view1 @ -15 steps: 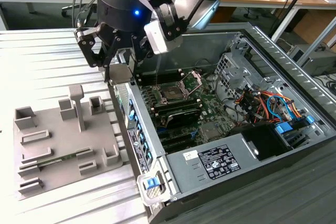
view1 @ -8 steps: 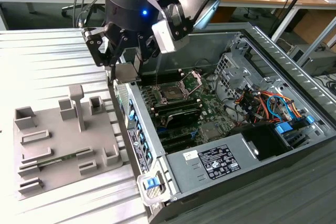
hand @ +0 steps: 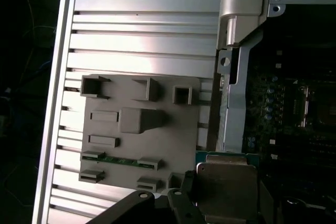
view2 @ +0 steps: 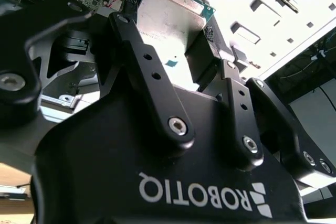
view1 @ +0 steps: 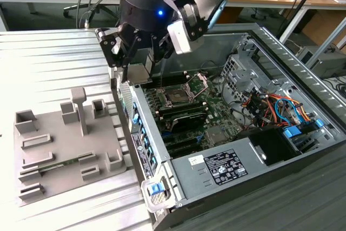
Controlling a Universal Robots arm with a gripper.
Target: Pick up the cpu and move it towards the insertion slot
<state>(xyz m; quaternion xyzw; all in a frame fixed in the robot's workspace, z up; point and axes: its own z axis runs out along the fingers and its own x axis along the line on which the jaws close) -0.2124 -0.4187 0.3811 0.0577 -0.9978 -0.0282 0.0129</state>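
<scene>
Even, soft daylight is spread over the exterior view, with only faint shadows cast. In the second wrist view the background is blown out to white glare, and the gripper [view2: 173,35] body is left near-black. The first wrist view is dim, its edges lost in darkness.

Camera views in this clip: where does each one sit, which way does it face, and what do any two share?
Exterior view: off the arm, looking down on the open computer case; the gripper hangs over its edge.
Second wrist view: on the arm, looking along the black jaws at the flat silvery square cpu they clamp.
First wrist view: on the arm, looking at the grey plastic fixture plate and the cpu.
Both wrist views share the cpu.
</scene>
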